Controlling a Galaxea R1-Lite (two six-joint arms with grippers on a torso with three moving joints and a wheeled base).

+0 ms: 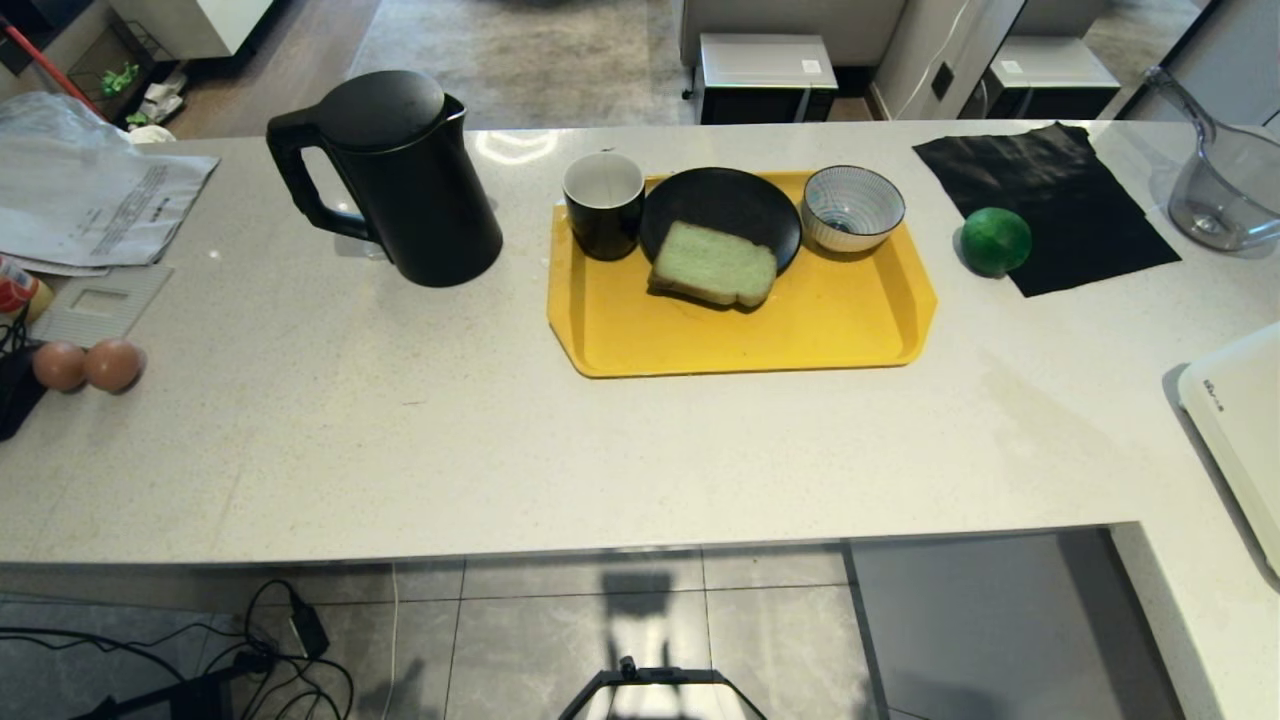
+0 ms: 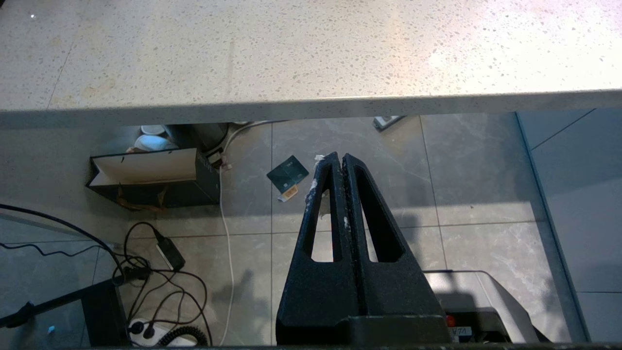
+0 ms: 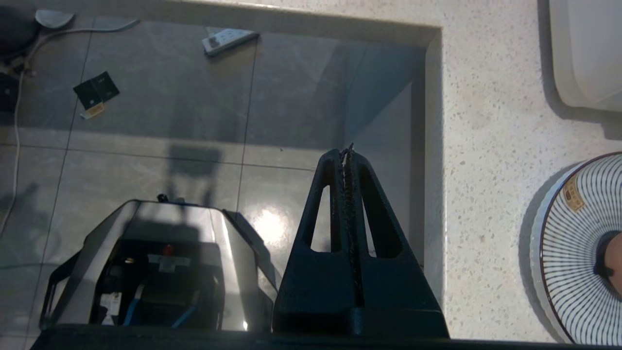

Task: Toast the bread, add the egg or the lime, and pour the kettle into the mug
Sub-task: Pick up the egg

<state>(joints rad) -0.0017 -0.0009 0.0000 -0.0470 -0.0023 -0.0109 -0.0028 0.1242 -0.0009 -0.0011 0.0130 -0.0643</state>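
The left tool (image 2: pixel 342 163) hangs off the near edge of the bench (image 2: pixel 311 53), over the floor tiles, its two black fingers pressed together on nothing. The right tool (image 3: pixel 347 154) is likewise pressed together and empty, hanging over the floor beside the inner corner of the bench, with a blue-and-white striped dish (image 3: pixel 578 248) and a white appliance (image 3: pixel 588 48) on the bench just beyond it. Neither arm shows in the head view.

Out on the bench, the bread (image 1: pixel 714 264) lies half on a black plate (image 1: pixel 720 205) on the yellow tray (image 1: pixel 740 330), pale and apparently untoasted. The mug (image 1: pixel 603 203) stands on the tray touching the plate's left side; whether it holds any water cannot be told. The striped bowl (image 1: pixel 853 207) sits on the plate's right and looks empty. The kettle (image 1: pixel 400 175) stands upright, lid on, on the bench left of the tray. The lime (image 1: pixel 995 241) rests at the edge of a black cloth (image 1: pixel 1050 190), right of the tray, and two eggs (image 1: pixel 88 364) lie together far to the left.

Judging by this layout, nothing looks done: toasting, adding egg or lime, and pouring all appear to remain
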